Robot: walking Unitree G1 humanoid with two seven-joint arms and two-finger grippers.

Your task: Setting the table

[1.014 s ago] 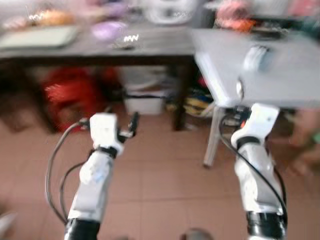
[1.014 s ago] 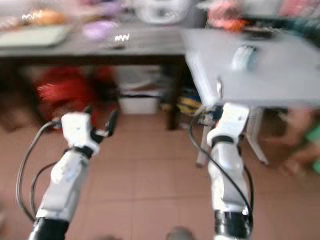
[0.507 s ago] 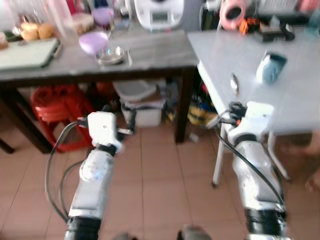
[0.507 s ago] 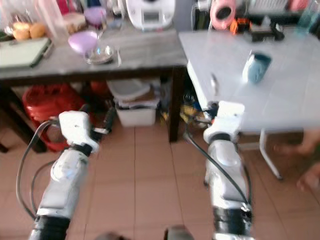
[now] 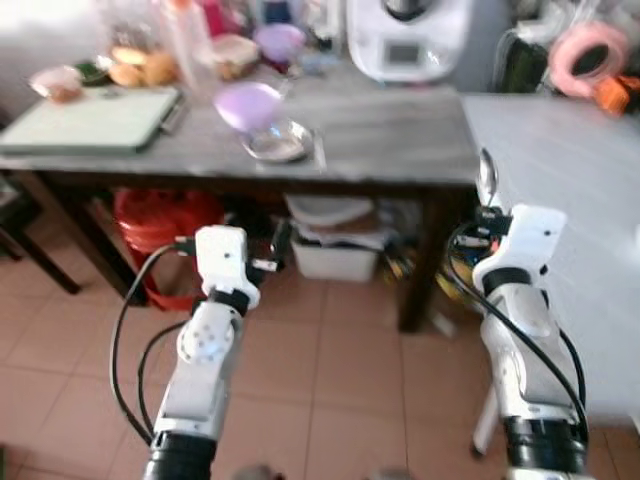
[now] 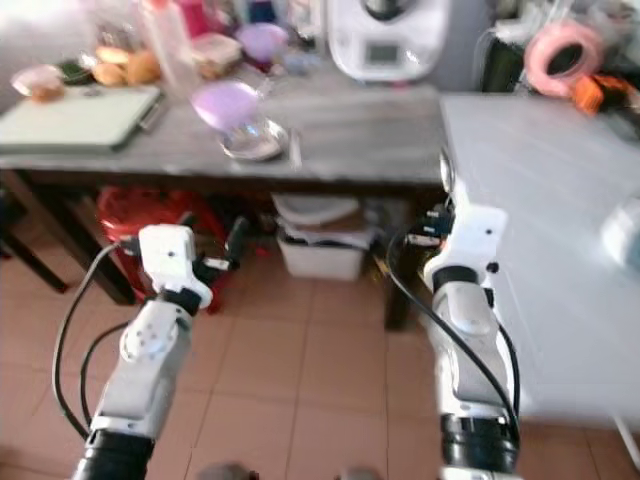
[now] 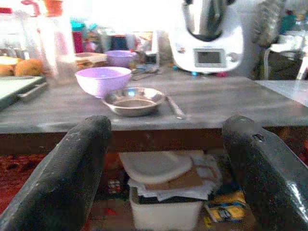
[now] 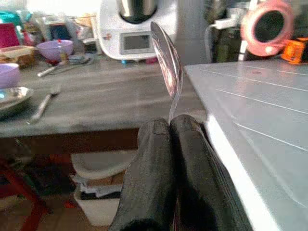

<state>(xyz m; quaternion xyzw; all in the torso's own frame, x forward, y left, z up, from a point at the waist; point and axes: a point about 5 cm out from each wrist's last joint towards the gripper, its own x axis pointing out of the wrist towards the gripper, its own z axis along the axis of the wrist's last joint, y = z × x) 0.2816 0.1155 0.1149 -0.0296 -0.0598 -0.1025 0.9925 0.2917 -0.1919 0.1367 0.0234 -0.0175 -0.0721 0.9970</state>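
Far left on the dark wooden tabletop [image 5: 400,130] there's a pale green cutting board [image 5: 95,118], with some round orange-ish food [image 5: 140,68] behind it (too blurry to say what). A bit further right sits a purple bowl [image 7: 103,80], and just beside it, toward the robot, a shallow steel dish [image 7: 134,99] with a fork [image 8: 44,102] lying right next to the dish. Another small purple bowl [image 7: 120,57] is further back, and a big white kitchen appliance [image 5: 408,38] stands at the back edge.

Under the tabletop: a red plastic stool [image 5: 165,225] on the left, then a white bin [image 5: 348,258] stuffed with a lid and papers.

The left gripper [image 7: 166,159] hangs low in front of the tabletop edge, released, fingers spread wide with nothing between them.

The right gripper [image 8: 171,127] is clenched on a metal spoon [image 8: 166,65], pinching the handle so the bowl of the spoon sticks straight up. It's held near the corner where the wooden tabletop meets the white tabletop [image 5: 570,180] on the right.

At the back of the white one there's a pink roll [image 5: 590,58] and something orange [image 6: 605,92].
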